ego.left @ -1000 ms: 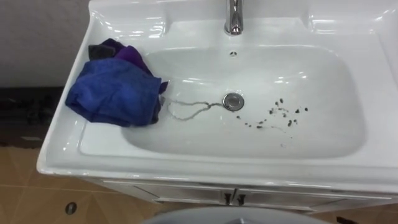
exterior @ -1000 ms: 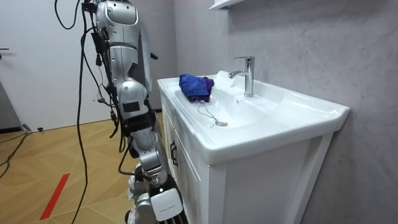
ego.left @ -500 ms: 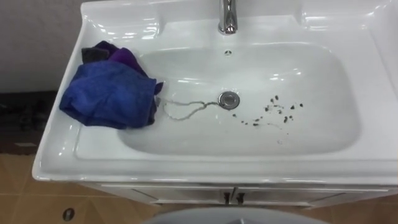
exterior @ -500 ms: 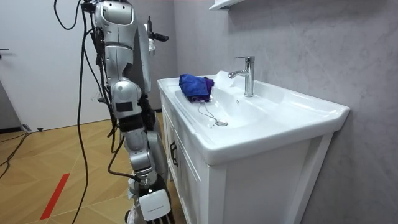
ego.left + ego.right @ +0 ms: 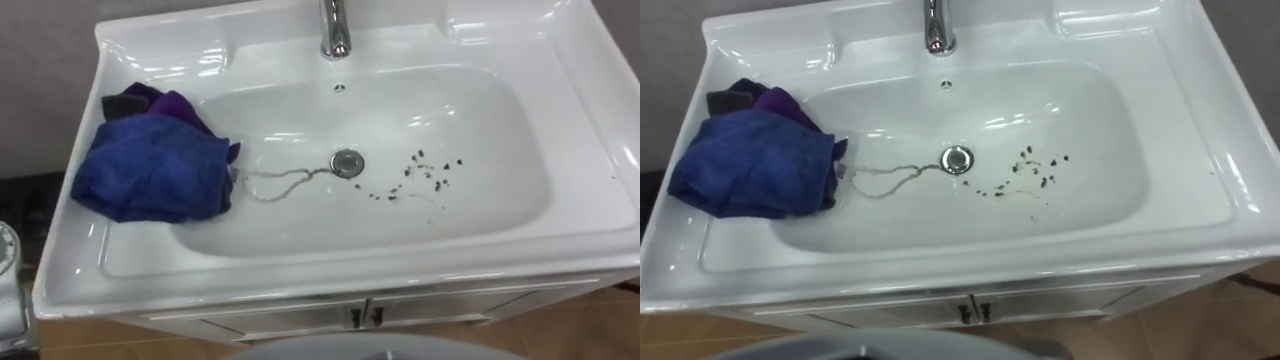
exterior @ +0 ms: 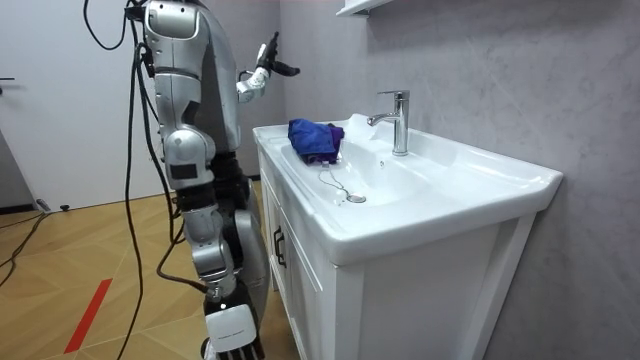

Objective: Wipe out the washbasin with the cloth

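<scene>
- I see the left hand (image 6: pixel 262 75) open and empty, raised beside the basin (image 5: pixel 590 150).
- Cloth (image 5: pixel 150 165) lies ahead of it on the left rim; I'd reach with that hand.

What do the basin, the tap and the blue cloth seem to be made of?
Basin: glossy white ceramic, probably; it shows sharp light reflections. Tap: polished, chrome-like metal with mirror shine. Blue cloth: soft, matte fabric, perhaps microfibre; it lies crumpled in folds.
</scene>
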You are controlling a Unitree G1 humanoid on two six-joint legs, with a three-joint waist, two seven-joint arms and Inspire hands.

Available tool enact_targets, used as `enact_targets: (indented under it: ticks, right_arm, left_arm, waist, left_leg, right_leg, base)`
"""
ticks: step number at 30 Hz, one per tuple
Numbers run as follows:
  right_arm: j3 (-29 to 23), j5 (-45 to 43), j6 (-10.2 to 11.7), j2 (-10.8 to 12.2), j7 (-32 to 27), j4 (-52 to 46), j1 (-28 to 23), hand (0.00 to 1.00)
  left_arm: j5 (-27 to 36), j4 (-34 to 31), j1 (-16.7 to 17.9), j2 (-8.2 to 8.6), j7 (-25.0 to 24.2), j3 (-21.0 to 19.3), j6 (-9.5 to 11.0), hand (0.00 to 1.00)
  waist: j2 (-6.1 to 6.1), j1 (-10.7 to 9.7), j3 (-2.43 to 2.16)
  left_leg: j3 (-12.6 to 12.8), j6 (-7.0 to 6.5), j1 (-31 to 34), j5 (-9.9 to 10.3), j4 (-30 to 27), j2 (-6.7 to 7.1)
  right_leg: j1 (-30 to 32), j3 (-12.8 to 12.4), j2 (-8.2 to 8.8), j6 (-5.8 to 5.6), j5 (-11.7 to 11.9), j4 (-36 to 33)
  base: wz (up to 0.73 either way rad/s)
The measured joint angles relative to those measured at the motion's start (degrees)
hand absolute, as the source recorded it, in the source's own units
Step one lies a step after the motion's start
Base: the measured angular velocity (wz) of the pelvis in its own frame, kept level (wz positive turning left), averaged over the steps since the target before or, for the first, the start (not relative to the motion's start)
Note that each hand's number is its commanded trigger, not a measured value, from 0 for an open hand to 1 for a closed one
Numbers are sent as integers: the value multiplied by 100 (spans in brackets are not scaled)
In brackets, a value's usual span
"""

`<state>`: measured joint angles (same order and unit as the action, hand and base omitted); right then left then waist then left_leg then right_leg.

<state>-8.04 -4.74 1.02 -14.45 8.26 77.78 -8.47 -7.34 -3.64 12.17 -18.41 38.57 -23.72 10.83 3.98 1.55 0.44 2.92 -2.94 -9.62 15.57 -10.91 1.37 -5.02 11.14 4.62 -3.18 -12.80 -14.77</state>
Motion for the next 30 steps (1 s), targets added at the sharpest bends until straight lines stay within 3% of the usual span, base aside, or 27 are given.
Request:
enact_targets:
  ticks: [8,20,25,30]
  right_arm:
    - [12,-8,-127,15,64,27,51,0]
    - [21,-4,-157,107,51,275,174,0]
    - [69,-27,-157,107,17,288,221,0]
    - [237,-30,-158,105,-56,460,370,0]
  left_arm:
    - [-127,-15,-13,8,-454,467,-2,0]
    - [-129,-399,-11,12,-558,793,1,0]
    - [-241,-428,-11,129,-635,1074,1,0]
    - [-491,-326,-6,239,-790,1640,-1,0]
  waist:
    - [-129,-186,-4]
    - [-89,-348,21]
    - [-127,-420,12]
    - [-197,-435,7]
  left_leg:
    - [19,0,-13,0,1,-23]
    - [23,2,-94,-1,49,-70]
    - [87,2,-88,-1,50,-73]
    - [174,3,-104,-1,47,-78]
  right_leg:
    - [-37,-29,-26,18,13,11]
    - [-134,-29,-87,48,34,119]
    - [-85,-15,-83,47,39,116]
    - [-103,-137,-93,49,52,101]
  base:
    - [-2]
    - [-1]
    - [-1]
    - [-9]
